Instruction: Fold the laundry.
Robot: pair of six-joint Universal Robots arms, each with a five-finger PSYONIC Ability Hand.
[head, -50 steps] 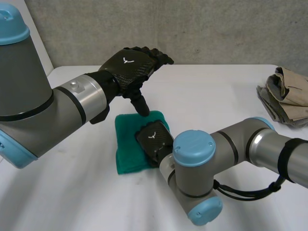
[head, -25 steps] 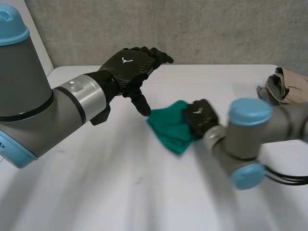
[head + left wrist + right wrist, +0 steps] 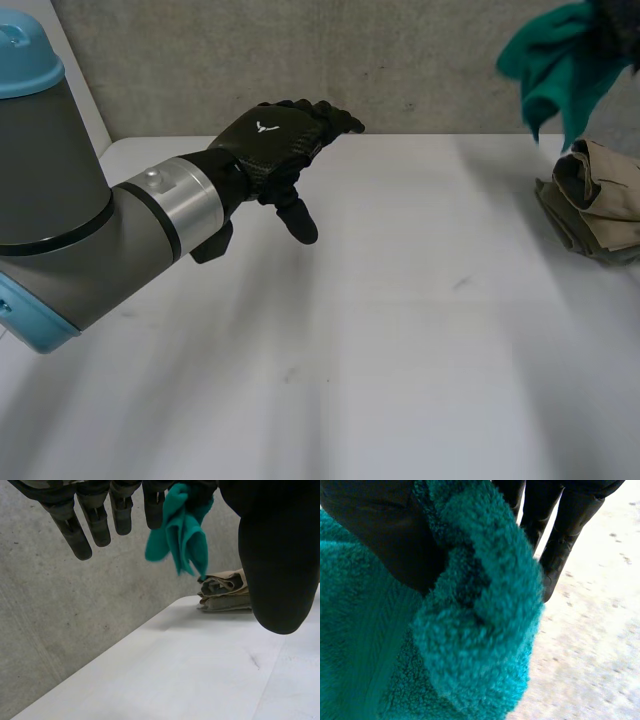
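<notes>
A green towel [image 3: 555, 60] hangs bunched in the air at the far right, above a pile of folded beige cloth [image 3: 595, 200]. In the right wrist view my right hand [image 3: 385, 540] is shut on the green towel [image 3: 470, 630], which is pinched between thumb and fingers [image 3: 565, 530]. My left hand [image 3: 270, 140] hovers open over the white table [image 3: 380, 330] at the left, fingers straight, holding nothing. In the left wrist view the towel [image 3: 182, 535] dangles beyond the left hand's fingertips [image 3: 80, 535], over the beige pile [image 3: 225, 592].
The beige pile lies near the table's right edge. A grey wall [image 3: 400, 60] runs behind the table's far edge. The left arm [image 3: 60, 230] comes in over the table's left side.
My right hand closed on the green towel at the table's middle, lifted it and swung it up to the far right above the beige pile. The left hand stayed in place.
</notes>
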